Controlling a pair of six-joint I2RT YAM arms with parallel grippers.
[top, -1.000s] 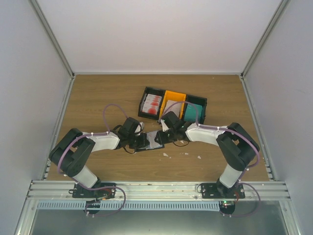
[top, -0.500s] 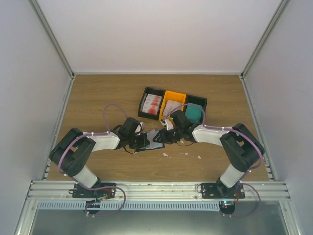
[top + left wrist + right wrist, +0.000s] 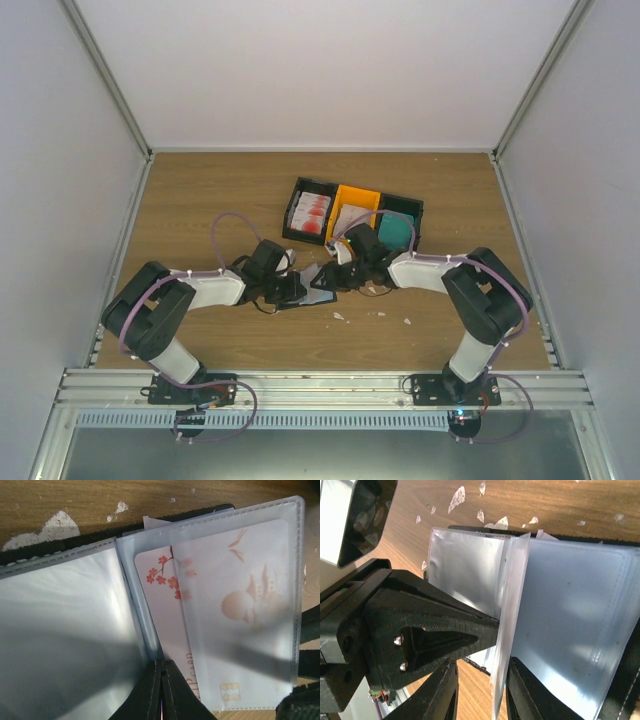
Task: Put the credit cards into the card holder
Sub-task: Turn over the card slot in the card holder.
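Open card holder (image 3: 318, 283) midway between bench (image 3: 200, 190) side edges, left gripper (image 3: 161, 670) jaws pinching its clear sleeve, right gripper (image 3: 482, 664) jaws spread astride a leaf, red-and-white credit card (image 3: 240, 610) pocketed inside.

From above, the light is soft and even. The white walls read bright and the wooden table (image 3: 200, 190) mid-toned, with only faint shadows on it. That picture is coarse, and small detail smears.

In the left wrist view, the clear sleeves of the card holder (image 3: 60, 630) carry a milky sheen. A broad dark shadow bands the lower left, and the left gripper (image 3: 162, 690) at the bottom edge is blurred.

In the right wrist view, the upper left corner is blown out white, perhaps by glare. The sleeves gleam in streaks, and the right gripper (image 3: 482, 695) is black and soft-edged.
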